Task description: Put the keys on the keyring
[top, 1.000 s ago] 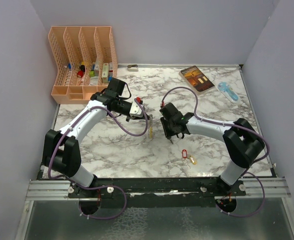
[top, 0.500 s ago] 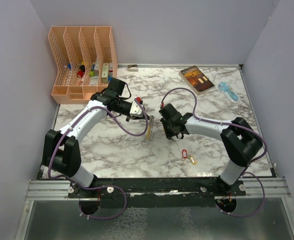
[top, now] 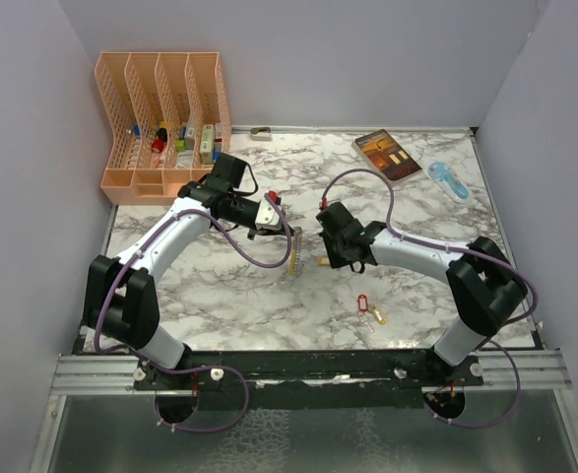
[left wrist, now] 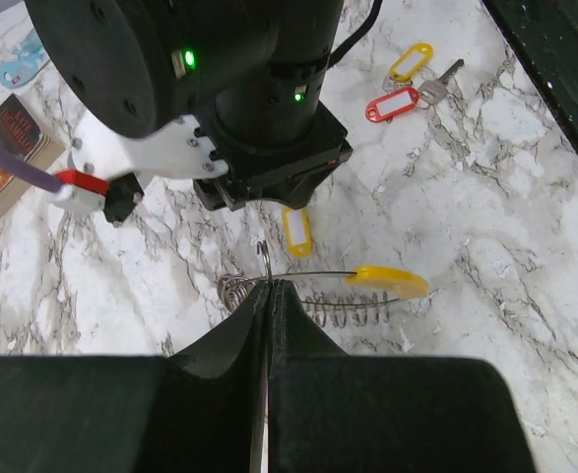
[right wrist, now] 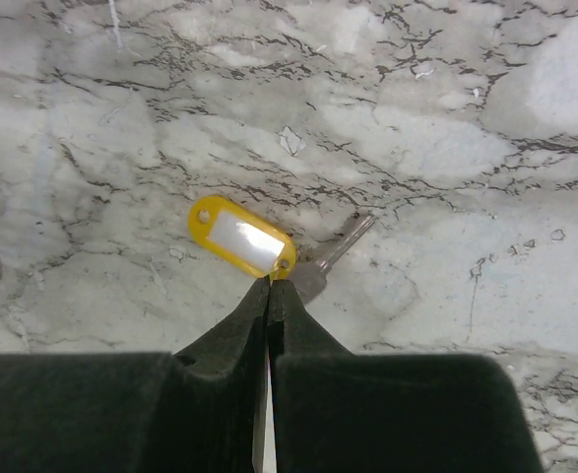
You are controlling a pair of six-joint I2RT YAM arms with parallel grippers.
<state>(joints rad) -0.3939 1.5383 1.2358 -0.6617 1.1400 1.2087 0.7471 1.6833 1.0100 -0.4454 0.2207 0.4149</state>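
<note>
We're looking down on the marble table (top: 220, 286), with both arms reaching in toward the middle. The left gripper (left wrist: 269, 288) is clenched tight on the keyring (left wrist: 387, 282), its fingertips pinching the thin wire just beside the coiled spring section while the curved yellow segment juts out to one side. From the top view the ring dangles below that gripper, between the two arms. Right next door, the right gripper (right wrist: 269, 286) is squeezed closed as well. Its tips meet exactly where the yellow tag joins the metal blade of the yellow-tagged key (right wrist: 241, 236), so we call that a pinch on the key, low over the marble and just beside the keyring's coil. Two more keys (top: 369, 309), one with a red tag and one with a yellow tag, lie together nearer the front edge, well apart from both grippers. At the back we spot an orange file rack (top: 160, 118), a book (top: 387, 156) and a blue plastic object (top: 449, 180).
</note>
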